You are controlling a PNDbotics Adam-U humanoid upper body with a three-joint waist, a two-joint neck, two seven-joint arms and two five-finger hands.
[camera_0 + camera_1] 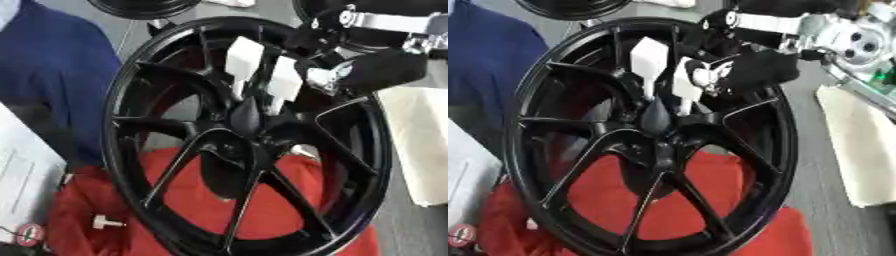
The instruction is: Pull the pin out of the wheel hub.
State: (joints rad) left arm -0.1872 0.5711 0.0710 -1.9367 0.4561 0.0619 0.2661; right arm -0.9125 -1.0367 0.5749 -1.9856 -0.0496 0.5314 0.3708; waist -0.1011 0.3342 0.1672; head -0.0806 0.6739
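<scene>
Red cloth [289,200] underlies the black wheel hub [245,140], lying flat. From the far right, the right hand [381,67] reaches two white pins [243,60] above centre (finger state: cannot tell). Judged step: grasping; next, a straight outward pull.

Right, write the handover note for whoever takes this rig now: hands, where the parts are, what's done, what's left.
Right hand: in from the upper right, against the upper part of the wheel hub, beside two white pin heads that stick out near the centre. Whether its fingers hold one cannot be told.
Left hand: not in view.
Wheel hub: black, spoked, lying flat over a red cloth.
One small white pin lies loose on the red cloth at lower left.
Done: the hand has reached the pins.
Left: the two white pins remain in the hub; pull them out.
</scene>
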